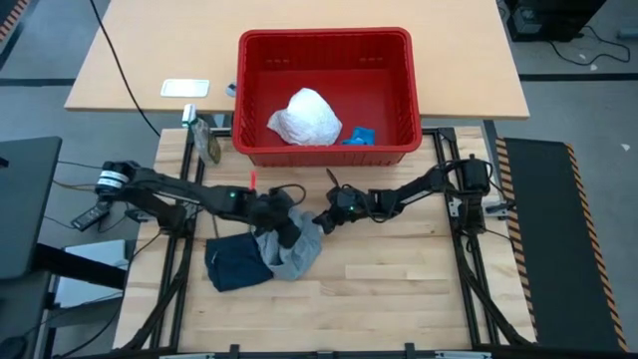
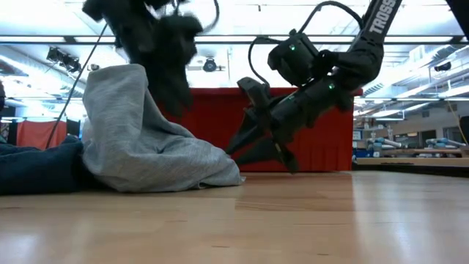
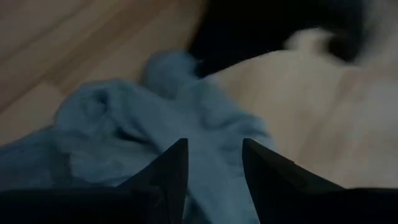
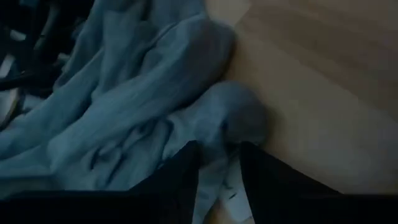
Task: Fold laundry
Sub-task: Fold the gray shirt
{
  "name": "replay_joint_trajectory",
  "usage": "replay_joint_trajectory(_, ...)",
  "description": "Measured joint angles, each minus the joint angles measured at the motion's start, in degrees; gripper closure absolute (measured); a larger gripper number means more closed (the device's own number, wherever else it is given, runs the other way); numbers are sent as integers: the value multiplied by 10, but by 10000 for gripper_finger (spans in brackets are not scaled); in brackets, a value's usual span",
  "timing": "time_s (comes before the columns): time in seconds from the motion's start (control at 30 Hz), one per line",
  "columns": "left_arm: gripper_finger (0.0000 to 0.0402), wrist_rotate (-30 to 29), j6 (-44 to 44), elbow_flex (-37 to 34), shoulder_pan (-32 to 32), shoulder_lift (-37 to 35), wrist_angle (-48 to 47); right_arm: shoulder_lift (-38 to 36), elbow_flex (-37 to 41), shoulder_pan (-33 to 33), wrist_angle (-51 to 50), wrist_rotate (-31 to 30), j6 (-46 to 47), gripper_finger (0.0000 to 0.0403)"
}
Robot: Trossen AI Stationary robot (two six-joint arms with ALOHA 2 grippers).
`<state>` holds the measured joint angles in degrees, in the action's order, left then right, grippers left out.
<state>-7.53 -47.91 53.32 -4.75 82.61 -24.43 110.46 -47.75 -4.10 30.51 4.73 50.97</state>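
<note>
I count three cloth pieces from my remote seat. Grey cloth (image 1: 297,249): soft, crumpled, heaped near table centre; in the low view (image 2: 143,136) it stands up in a rumpled mound, its hem spread flat on the wood. Both wrist views show its folds close up (image 3: 124,143) (image 4: 137,93), loosely bunched. Navy cloth (image 1: 236,263): dark, flattened, roughly square, lying at nine o'clock of the grey piece and touching it, the grey edge overlapping its corner; low view shows it (image 2: 37,167) lying low beside the mound. White crinkly cloth (image 1: 306,118): balled up, well apart at twelve o'clock, inside the red basket.
</note>
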Motion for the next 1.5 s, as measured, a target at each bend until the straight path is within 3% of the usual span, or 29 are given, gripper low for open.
replay_joint_trajectory(0.27,248,34,-37,-4,35,82,21,0,0,4,7,-4,4,343)
replay_joint_trajectory(0.37,255,58,-10,-4,43,112,55,0,0,1,6,-3,0,371)
replay_joint_trajectory(0.47,295,86,27,-4,43,124,116,0,0,-5,3,11,-6,395)
replay_joint_trajectory(0.6,383,89,26,2,43,107,133,-3,0,-5,-2,11,-8,398)
replay_joint_trajectory(0.7,395,87,45,15,45,68,122,-29,0,3,-37,-6,-4,399)
replay_joint_trajectory(0.93,400,54,116,40,47,-63,71,-201,1,55,-230,-137,-36,400)
replay_joint_trajectory(1.03,400,52,154,71,36,-135,70,-325,0,95,-256,-190,-35,401)
replay_joint_trajectory(1.27,401,45,274,164,24,-260,66,-580,-1,174,-303,-389,-103,402)
replay_joint_trajectory(1.4,401,40,290,177,27,-277,62,-649,-1,198,-337,-438,-124,402)
replay_joint_trajectory(1.5,401,40,268,169,8,-262,25,-656,-1,222,-379,-440,-88,402)
